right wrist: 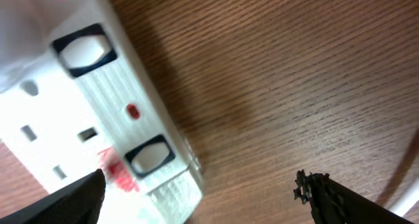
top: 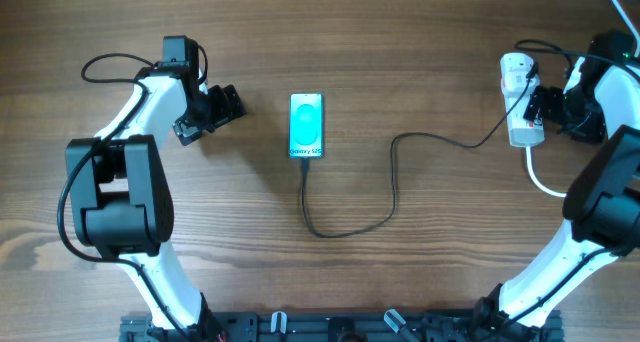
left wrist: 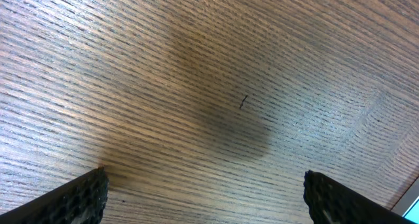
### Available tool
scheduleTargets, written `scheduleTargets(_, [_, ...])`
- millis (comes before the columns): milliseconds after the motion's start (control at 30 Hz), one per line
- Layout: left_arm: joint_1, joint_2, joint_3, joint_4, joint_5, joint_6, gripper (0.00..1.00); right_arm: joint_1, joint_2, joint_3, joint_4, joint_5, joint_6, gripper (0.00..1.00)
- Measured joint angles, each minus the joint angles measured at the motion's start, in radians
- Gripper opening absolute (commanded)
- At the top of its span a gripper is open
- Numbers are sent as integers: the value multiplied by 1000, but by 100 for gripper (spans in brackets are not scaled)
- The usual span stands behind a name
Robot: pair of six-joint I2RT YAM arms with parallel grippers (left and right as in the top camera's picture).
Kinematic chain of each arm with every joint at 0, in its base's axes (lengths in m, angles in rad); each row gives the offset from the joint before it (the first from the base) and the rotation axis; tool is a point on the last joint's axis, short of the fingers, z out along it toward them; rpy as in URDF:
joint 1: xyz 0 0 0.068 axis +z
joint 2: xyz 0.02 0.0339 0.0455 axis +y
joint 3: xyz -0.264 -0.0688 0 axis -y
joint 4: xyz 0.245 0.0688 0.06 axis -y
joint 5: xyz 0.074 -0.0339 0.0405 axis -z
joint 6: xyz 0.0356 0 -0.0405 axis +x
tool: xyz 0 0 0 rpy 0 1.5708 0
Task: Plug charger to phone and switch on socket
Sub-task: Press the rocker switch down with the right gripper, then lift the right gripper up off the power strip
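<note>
The left claw [top: 210, 117] and right claw [top: 557, 112] are both standing wide apart, gripping nothing. The socket [top: 520, 97] is lying just beside the right claw. The phone [top: 307, 125] is lying between them, nearer the left claw, with the charger [top: 392, 182] running to its edge.

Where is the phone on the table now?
In the overhead view the phone lies screen up, a little left of the middle of the table; the thin black charger runs up to its near edge.
</note>
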Motion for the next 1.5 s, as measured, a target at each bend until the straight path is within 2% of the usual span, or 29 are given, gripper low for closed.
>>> scheduleTargets(300, [0, 0, 0, 0, 0, 0, 100, 0, -111, -2, 15, -20, -35, 100])
scheduleTargets(833, [0, 0, 0, 0, 0, 0, 100, 0, -113, -2, 22, -71, -71, 100])
scheduleTargets(1267, [0, 0, 0, 0, 0, 0, 100, 0, -113, -2, 191, -71, -79, 100])
scheduleTargets(1500, [0, 0, 0, 0, 0, 0, 100, 0, -113, -2, 202, -71, -79, 100])
